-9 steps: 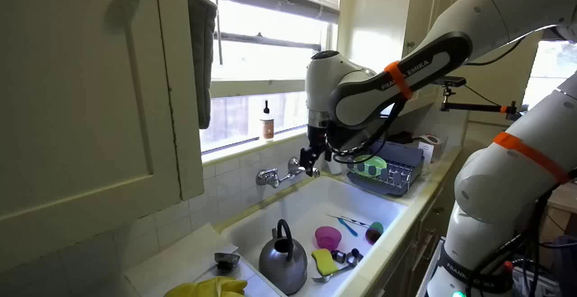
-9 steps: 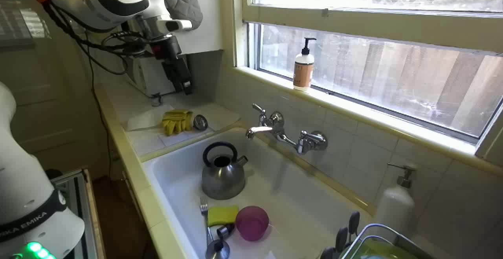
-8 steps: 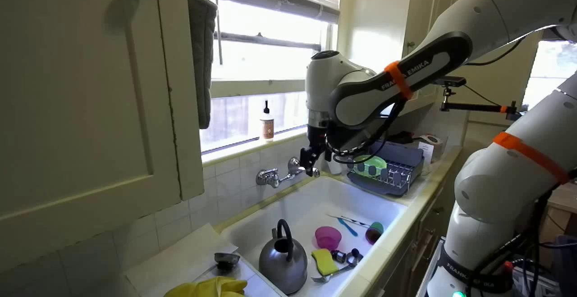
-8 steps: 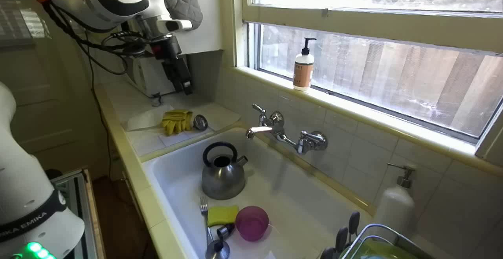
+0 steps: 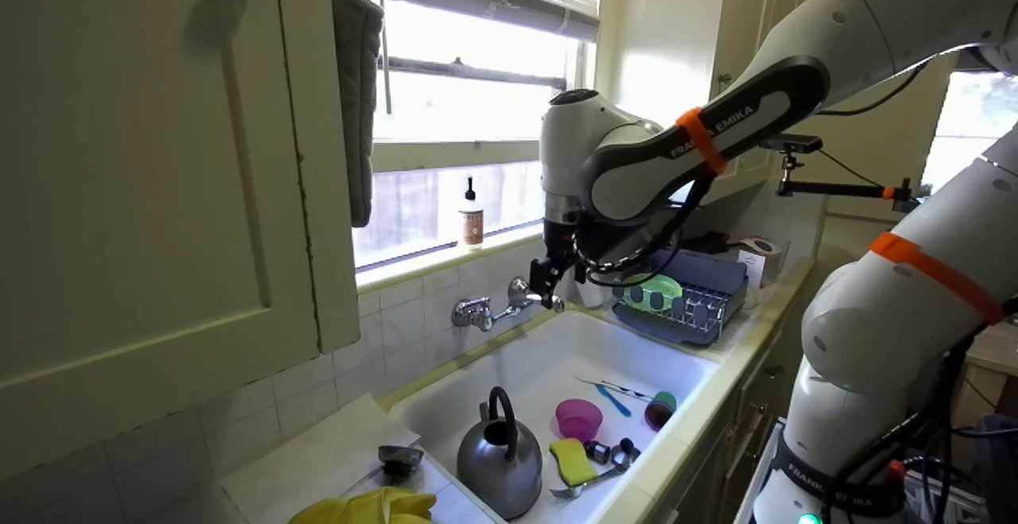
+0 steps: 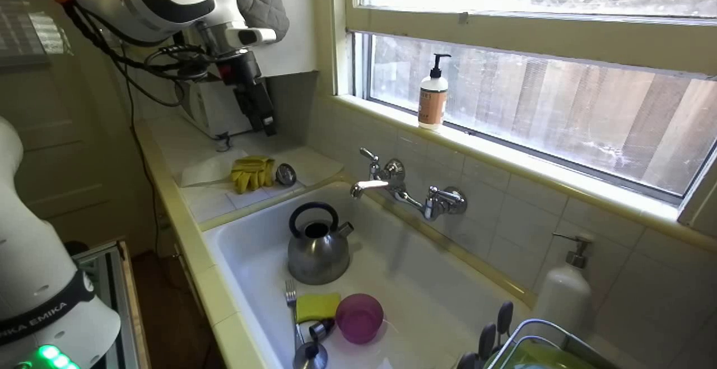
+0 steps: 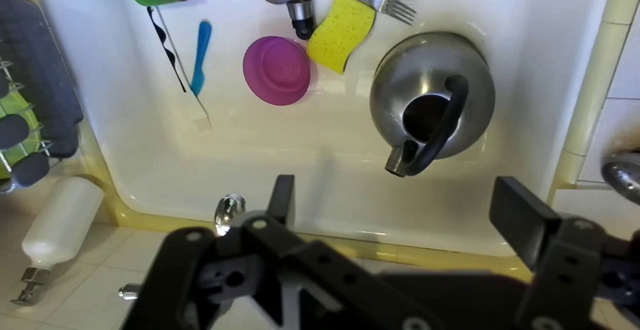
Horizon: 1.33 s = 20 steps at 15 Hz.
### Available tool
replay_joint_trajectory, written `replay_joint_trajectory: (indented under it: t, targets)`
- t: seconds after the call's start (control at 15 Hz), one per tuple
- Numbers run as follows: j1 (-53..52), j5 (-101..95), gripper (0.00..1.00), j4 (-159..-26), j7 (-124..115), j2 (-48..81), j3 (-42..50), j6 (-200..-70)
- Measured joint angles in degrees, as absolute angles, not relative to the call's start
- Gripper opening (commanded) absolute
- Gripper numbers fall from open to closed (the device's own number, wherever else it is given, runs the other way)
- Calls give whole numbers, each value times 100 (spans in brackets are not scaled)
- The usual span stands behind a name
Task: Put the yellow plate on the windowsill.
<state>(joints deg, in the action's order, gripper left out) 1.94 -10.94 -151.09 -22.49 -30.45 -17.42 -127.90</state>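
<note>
My gripper (image 7: 397,202) is open with nothing between its fingers. It hangs above the back edge of the sink by the faucet; it also shows in both exterior views (image 5: 563,287) (image 6: 269,129). A green to yellow-green plate (image 5: 658,292) stands in the grey dish rack (image 5: 676,335), partly hidden by prongs. Parts of this plate show in the wrist view (image 7: 16,102) and in an exterior view (image 6: 552,356). No plainly yellow plate is in view. The windowsill (image 6: 538,168) runs above the tiled wall behind the sink and also shows in an exterior view (image 5: 421,262).
A soap bottle (image 6: 432,103) stands on the sill. A chrome faucet (image 6: 414,201) juts from the wall. The sink holds a kettle (image 7: 465,119), a pink bowl (image 7: 277,72), a yellow sponge (image 7: 342,32) and utensils. A white dispenser (image 7: 62,220) stands beside the rack. Yellow gloves (image 6: 253,173) lie on the counter.
The arm and gripper have shifted only very slightly, a touch to the right in an exterior view. The objects have not moved.
</note>
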Motion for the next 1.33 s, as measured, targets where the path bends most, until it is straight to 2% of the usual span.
replay_joint_trajectory:
  t: [0.47,0.93,1.33]
  targets:
    - [1379,-1673,100,-13990,-2708,-1600,-705,-12793]
    - [1316,-947,100,-12023,-3462,348,196,-12870]
    - [1212,-543,100,-11578,-4238,993,811,-13605]
